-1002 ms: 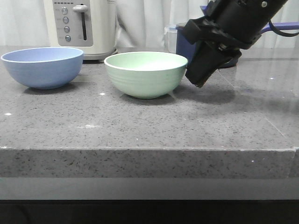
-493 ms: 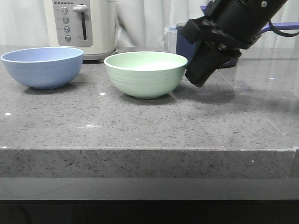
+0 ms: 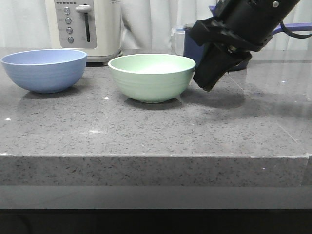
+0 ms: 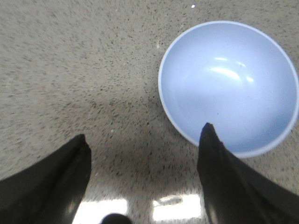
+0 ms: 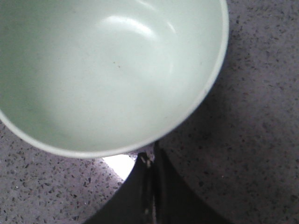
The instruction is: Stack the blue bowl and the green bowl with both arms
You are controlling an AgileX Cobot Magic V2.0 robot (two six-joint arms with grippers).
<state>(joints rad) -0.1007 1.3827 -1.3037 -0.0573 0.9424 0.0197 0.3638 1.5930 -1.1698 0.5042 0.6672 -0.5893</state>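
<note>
The blue bowl (image 3: 45,69) stands upright and empty at the table's far left. The green bowl (image 3: 152,76) stands upright and empty in the middle. My right gripper (image 3: 207,86) is shut and empty, tilted down just right of the green bowl's wall, close to it. In the right wrist view its tips (image 5: 148,157) lie right beside the green bowl's rim (image 5: 205,93); I cannot tell whether they touch it. My left gripper (image 4: 145,133) is open and empty above the table. One finger (image 4: 212,149) overlaps the blue bowl's rim (image 4: 163,100). The left arm is out of the front view.
A white toaster (image 3: 87,27) stands behind the blue bowl. A dark navy pot (image 3: 191,48) and a clear plastic container (image 3: 177,38) stand behind the green bowl, partly hidden by my right arm. The grey stone table's front edge (image 3: 156,156) runs across the front view.
Neither bowl nor the right gripper has visibly moved. The shadow on the table in front of the blue bowl has spread slightly.
</note>
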